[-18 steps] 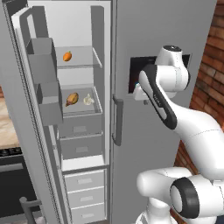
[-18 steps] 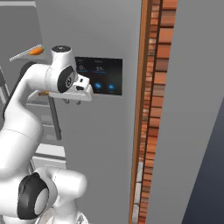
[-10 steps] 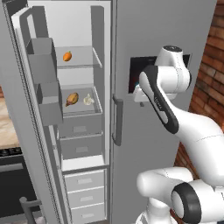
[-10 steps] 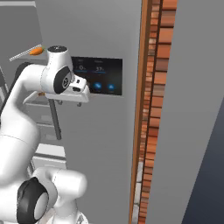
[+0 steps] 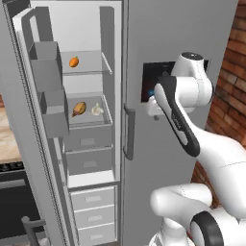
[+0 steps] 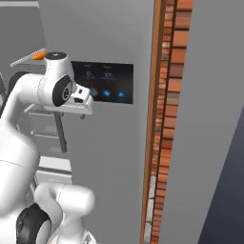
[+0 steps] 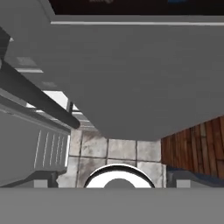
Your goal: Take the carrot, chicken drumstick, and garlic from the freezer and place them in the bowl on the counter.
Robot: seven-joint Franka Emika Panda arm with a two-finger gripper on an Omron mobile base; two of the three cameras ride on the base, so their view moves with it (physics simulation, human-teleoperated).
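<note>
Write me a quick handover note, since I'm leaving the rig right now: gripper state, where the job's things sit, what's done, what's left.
Gripper: open and empty, up by the fridge door's dark display panel.
Freezer: door open.
Carrot: on the upper shelf.
Chicken drumstick and garlic: side by side on the shelf below.
Done: freezer opened. Nothing taken out yet.
Left: pick all three items and carry each to the bowl on the counter.

The freezer (image 5: 72,120) stands open (its inside is white). The little orange carrot (image 5: 73,61) lies on an upper shelf. One shelf lower, the brown chicken drumstick (image 5: 79,108) lies just beside the pale garlic (image 5: 97,110).
</note>
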